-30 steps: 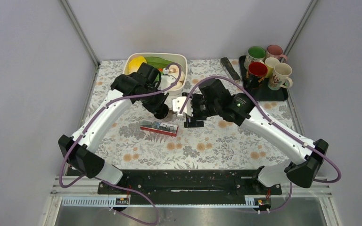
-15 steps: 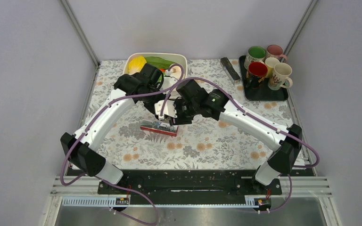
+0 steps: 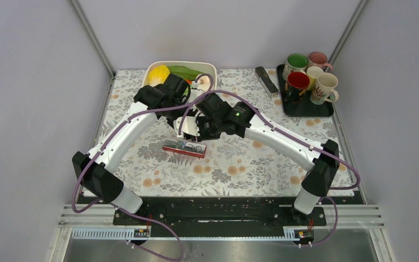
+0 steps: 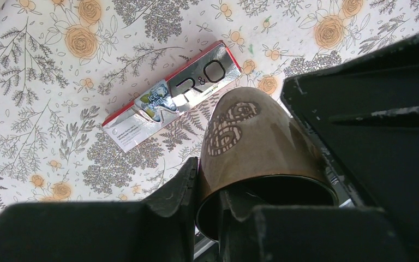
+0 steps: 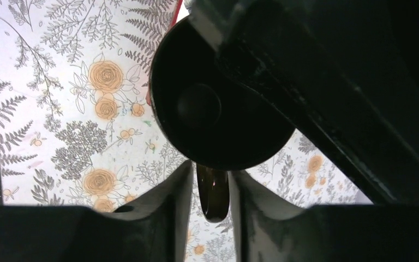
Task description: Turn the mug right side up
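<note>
A box [image 3: 184, 148] lay near the middle of the table [image 3: 251, 169]. Just behind it, where the two arms met, was the mug [image 4: 251, 147]. The left gripper [image 4: 207, 188] pinched its wall, one finger inside and one outside. Its handle sat between the fingers of the right gripper [image 5: 211, 196]. Behind them, at the far edge, stood a bowl [image 3: 211, 68]. In the far right corner a tray [image 3: 319, 112] carried several cups [image 3: 297, 81], and a bar [image 3: 265, 79] lay just to the tray's left.

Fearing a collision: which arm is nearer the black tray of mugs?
Right. The right arm runs in front of the tray, apart from it; the left arm lies far to its left.
</note>
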Available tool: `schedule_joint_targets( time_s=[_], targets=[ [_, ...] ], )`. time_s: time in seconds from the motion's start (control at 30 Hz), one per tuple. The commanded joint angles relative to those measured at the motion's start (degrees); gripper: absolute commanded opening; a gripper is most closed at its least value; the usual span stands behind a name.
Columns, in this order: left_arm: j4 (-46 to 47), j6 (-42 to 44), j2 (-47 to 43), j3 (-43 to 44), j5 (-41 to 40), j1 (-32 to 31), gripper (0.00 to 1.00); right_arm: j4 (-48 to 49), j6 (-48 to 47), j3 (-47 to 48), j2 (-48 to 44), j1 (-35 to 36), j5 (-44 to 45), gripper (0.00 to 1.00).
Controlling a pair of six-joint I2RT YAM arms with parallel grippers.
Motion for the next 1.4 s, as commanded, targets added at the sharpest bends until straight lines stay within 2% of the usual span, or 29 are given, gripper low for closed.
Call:
schedule_joint_targets(
  time_s=[0.0, 0.07, 0.2, 0.3, 0.4, 0.5, 0.6, 0.73, 0.8, 0.83, 0.9, 1.07, 1.37],
  targets=[
    [2.1, 0.1, -1.5, 2.4, 0.5, -0.5, 0.00, -1.0, 0.5, 3.2, 1.4, 0.5, 2.0, 0.30],
    [2.1, 0.0, -1.5, 2.3, 0.8, -0.5, 0.00, -1.0, 0.9, 3.0, 1.3, 0.5, 1.1, 0.28],
    [2.0, -0.4, -1.1, 2.4, 1.7, -0.7, 0.00, -0.8, 1.1, 3.1, 2.3, 0.5, 1.5, 0.41],
    [2.2, -0.7, -0.9, 2.6, 2.1, -0.9, 0.00, -0.6, 1.7, 4.0, 3.1, 0.5, 0.6, 0.41],
    [2.2, -0.8, -1.3, 3.0, 2.6, -1.1, 0.00, -0.2, 1.7, 4.5, 3.4, 0.5, 0.8, 0.27],
    [2.2, -0.6, -1.9, 3.2, 3.1, -1.1, 0.00, 0.0, 1.7, 4.6, 3.6, 0.5, 1.8, 0.00],
    [2.2, 0.0, -2.2, 3.7, 3.1, -1.1, 0.00, 2.3, 2.9, 2.4, 2.6, 0.4, 5.4, 0.00],
    [2.7, 1.7, -3.8, 4.1, 1.1, 0.7, 0.41, 6.5, 3.9, -4.1, -0.8, -0.8, 6.6, 0.00],
    [2.7, 2.0, -4.3, 5.0, 2.4, 2.5, 0.57, 8.3, 5.6, -7.4, -2.8, -2.3, 5.8, 0.00],
    [2.5, 2.1, -4.4, 5.6, 3.5, 3.6, 0.60, 9.1, 6.7, -8.5, -3.7, -3.3, 5.2, 0.00],
    [2.2, 2.3, -4.8, 6.3, 4.9, 5.3, 0.65, 10.8, 8.5, -10.9, -5.4, -5.2, 3.8, 0.00],
    [2.2, 2.8, -5.6, 6.2, 6.8, 7.6, 0.66, 14.2, 11.2, -16.9, -9.7, -10.2, 1.2, 0.00],
    [5.0, 2.7, -4.0, 7.2, 8.3, 14.4, 0.80, 17.8, 14.2, -25.0, -15.4, -22.2, -3.1, 0.00]
  ],
)
